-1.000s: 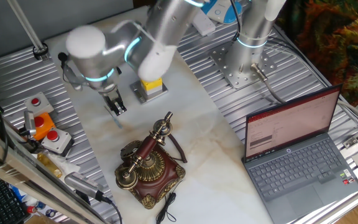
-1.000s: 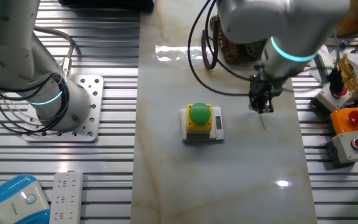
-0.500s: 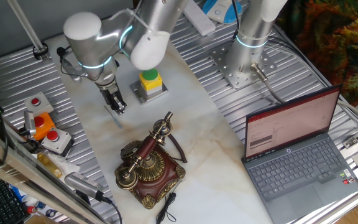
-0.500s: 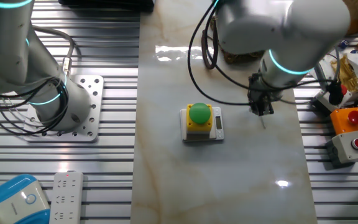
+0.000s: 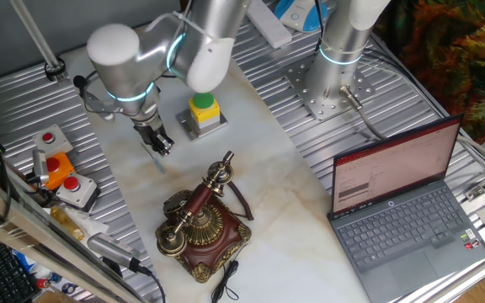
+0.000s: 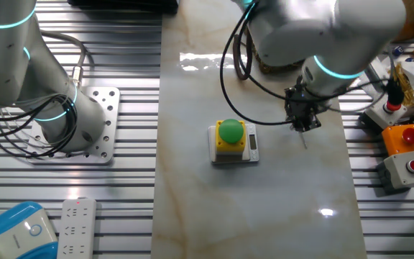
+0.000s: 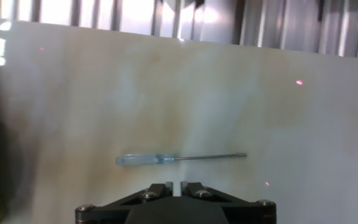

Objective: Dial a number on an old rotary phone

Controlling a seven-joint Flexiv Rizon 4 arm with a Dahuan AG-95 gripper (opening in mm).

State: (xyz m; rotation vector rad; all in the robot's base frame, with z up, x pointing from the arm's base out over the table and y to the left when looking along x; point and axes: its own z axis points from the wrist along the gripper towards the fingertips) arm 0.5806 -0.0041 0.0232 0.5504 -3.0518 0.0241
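While the claw [image 7: 174, 185] hangs over the worktop [image 7: 278, 124], its fingers sit nearly together, holding nothing.
A clear-handled screwdriver [image 7: 166, 159] lies just beyond the fingertips; the old rotary phone [image 5: 199, 220] stands well apart.

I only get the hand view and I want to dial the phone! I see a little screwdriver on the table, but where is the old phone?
Observer: The old rotary phone stands on the marble table, past the screwdriver and well apart from the end effector.
Operator: Is the handset lifted off?
Observer: No, the handset lies across its cradle.
Operator: Is anything else close to me?
Observer: A yellow box with a green button sits on the table beside the end effector, not touching it.
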